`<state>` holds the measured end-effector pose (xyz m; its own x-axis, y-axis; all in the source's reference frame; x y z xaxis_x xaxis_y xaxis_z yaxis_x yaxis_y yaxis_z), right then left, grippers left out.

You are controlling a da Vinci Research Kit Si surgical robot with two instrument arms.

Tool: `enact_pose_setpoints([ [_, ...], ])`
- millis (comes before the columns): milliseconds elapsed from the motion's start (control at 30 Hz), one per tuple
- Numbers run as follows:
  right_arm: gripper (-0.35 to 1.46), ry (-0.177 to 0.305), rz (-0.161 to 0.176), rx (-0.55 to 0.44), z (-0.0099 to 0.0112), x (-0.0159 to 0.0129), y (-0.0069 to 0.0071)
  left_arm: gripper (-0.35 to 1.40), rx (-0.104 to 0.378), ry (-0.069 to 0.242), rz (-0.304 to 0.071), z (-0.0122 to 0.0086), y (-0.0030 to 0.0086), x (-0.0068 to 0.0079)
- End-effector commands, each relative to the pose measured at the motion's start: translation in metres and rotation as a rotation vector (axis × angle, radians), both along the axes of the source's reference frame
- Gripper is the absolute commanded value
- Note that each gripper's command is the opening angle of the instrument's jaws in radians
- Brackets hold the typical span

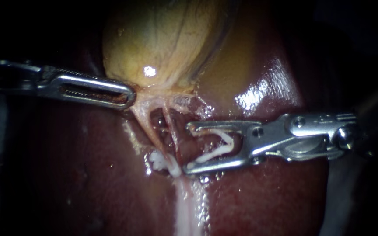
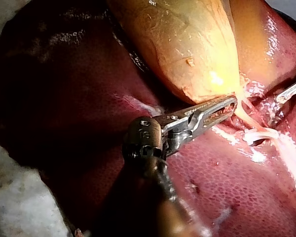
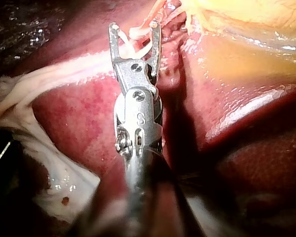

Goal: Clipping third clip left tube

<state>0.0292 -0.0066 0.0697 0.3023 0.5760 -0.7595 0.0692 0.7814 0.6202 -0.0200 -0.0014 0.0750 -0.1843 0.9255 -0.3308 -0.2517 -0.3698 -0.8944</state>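
Observation:
The yellow gallbladder [image 1: 162, 39] lies on the dark red liver [image 1: 79, 175]. My left instrument [image 1: 125, 95] comes in from the left, and its slotted jaws are shut on the gallbladder's narrow lower end [image 2: 230, 104]. Two thin tubes run down from there, the left tube [image 1: 149, 126] and the right tube [image 1: 170, 124]. White clips [image 1: 160, 161] sit low on the left tube. My right instrument [image 1: 190, 147] stands just right of the tubes. Its jaws are wide apart and hold a white V-shaped clip [image 1: 217, 146] [image 3: 140, 47]; no tube lies between them.
A pale whitish band [image 1: 189, 205] runs down the liver below the clips. Glossy wet liver [image 1: 263, 87] rises behind my right instrument. White cloth [image 2: 15, 197] lies past the liver's edge in the left wrist view.

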Motion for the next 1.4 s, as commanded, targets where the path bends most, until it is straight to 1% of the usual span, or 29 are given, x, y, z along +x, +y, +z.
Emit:
enact_pose_setpoints([
  [33, 0.5, 0.0, 0.0, 0.0, 0.0, 0.0, 0.0, -0.35, 0.0, 0.0, 0.0, 0.0, 0.0, 0.0],
  [367, 0.5, -0.002, 0.003, 0.0, 0.0001, 0.0006, 0.0, -0.35, 0.0, 0.0, -0.001, -0.0001, -0.0001, 0.0],
  [633, 0.5, -0.004, 0.005, 0.003, 0.0007, 0.0019, -0.0002, -0.35, 0.0, 0.001, -0.001, -0.0003, -0.0002, 0.0],
  [1033, 0.5, -0.015, 0.001, 0.022, 0.0028, 0.0046, -0.0013, -0.35, 0.0, 0.001, -0.002, -0.0004, -0.0003, -0.0001],
  [1167, 0.5, -0.033, 0.0, 0.028, 0.0037, 0.0051, -0.0013, -0.35, 0.0, 0.001, -0.002, -0.0004, -0.0003, -0.0001],
  [1400, 0.5, -0.043, 0.004, 0.034, 0.0049, 0.0065, -0.0015, -0.35, 0.0, 0.002, -0.003, -0.0005, -0.0003, -0.0002],
])
